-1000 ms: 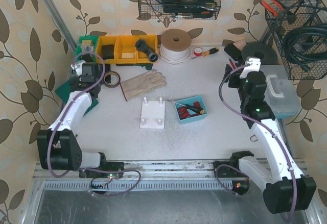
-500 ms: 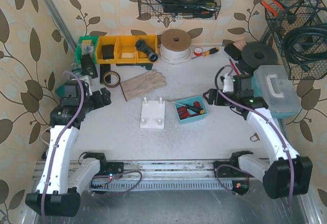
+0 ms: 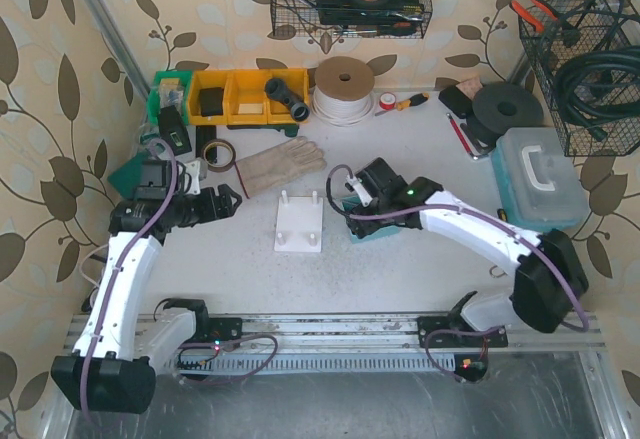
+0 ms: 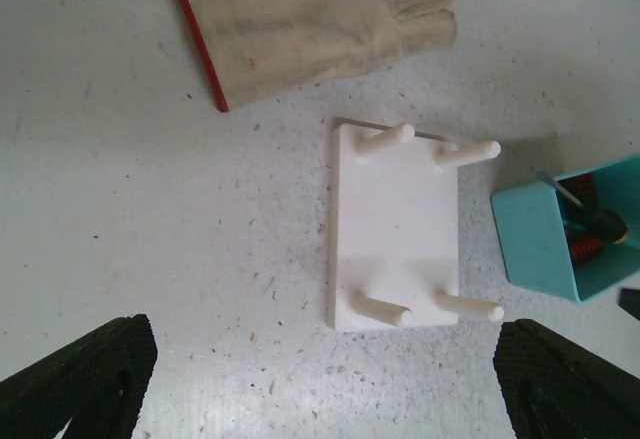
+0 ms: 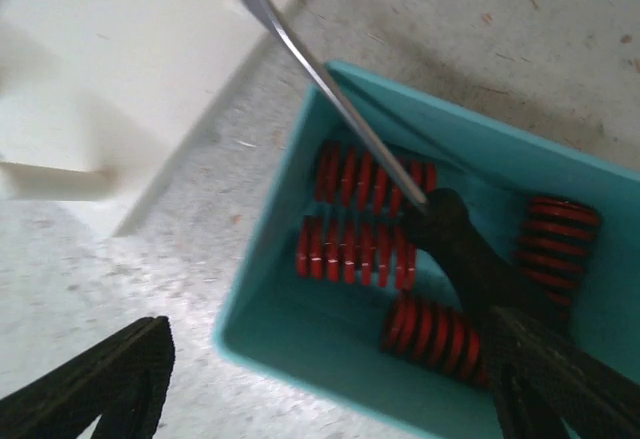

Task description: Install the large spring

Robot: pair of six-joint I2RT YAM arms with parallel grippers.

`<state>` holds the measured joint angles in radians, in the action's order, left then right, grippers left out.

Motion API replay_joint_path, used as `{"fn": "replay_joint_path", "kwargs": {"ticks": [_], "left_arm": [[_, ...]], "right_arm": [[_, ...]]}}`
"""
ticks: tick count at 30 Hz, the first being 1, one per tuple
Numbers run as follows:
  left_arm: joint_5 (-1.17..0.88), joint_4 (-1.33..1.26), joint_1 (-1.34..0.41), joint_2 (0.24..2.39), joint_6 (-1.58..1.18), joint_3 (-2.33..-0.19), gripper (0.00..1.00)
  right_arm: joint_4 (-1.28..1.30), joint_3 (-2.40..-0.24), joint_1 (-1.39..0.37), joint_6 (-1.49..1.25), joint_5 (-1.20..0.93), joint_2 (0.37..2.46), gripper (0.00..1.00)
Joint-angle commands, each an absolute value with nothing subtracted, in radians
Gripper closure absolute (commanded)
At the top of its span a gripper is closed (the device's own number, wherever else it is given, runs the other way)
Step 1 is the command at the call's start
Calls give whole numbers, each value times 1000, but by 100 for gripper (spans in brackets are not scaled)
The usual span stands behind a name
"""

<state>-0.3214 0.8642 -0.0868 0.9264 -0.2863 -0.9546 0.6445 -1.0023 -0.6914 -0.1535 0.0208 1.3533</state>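
Observation:
Several red springs lie in a teal bin point(image 5: 300, 359), one of the thicker ones point(image 5: 430, 331) near its front wall. A screwdriver point(image 5: 470, 254) lies across them. My right gripper point(image 5: 330, 399) is open and empty, hovering just above the bin's near wall; in the top view it point(image 3: 352, 202) covers most of the bin point(image 3: 358, 236). The white plate point(image 3: 300, 224) with four bare pegs stands left of the bin. My left gripper point(image 3: 222, 202) is open and empty, left of the plate point(image 4: 395, 229), which lies ahead of it point(image 4: 325, 399).
A leather glove point(image 3: 282, 166) lies behind the plate, with a tape roll point(image 3: 219, 153) to its left. Yellow bins point(image 3: 245, 96), a cord spool point(image 3: 344, 87) and a plastic case point(image 3: 535, 184) stand along the back and right.
Both arms have swung in toward the middle. My right gripper has moved left and now sits over the teal bin. My left gripper has moved right toward the plate.

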Motion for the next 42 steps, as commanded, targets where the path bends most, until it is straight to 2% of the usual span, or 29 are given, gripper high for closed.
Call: {"fn": "replay_joint_path", "kwargs": {"ticks": [1, 8, 20, 24, 29, 36, 42], "left_arm": [[-354, 839, -128, 913, -276, -946, 5], [-361, 835, -223, 953, -282, -945, 5], [-398, 824, -259, 1009, -274, -943, 5], [-402, 825, -259, 1021, -271, -943, 5], [-400, 824, -259, 1016, -272, -940, 5], [-389, 825, -259, 1007, -275, -940, 5], [-378, 825, -259, 1008, -276, -940, 5]], "right_arm": [[654, -1043, -696, -87, 163, 1445, 17], [615, -1075, -688, -44, 105, 1572, 26], [601, -1108, -663, 10, 139, 1631, 27], [596, -1118, -630, 29, 122, 1667, 35], [589, -1130, -617, 52, 132, 1689, 38], [586, -1149, -609, 67, 150, 1750, 52], [581, -1126, -610, 70, 180, 1712, 56]]}}
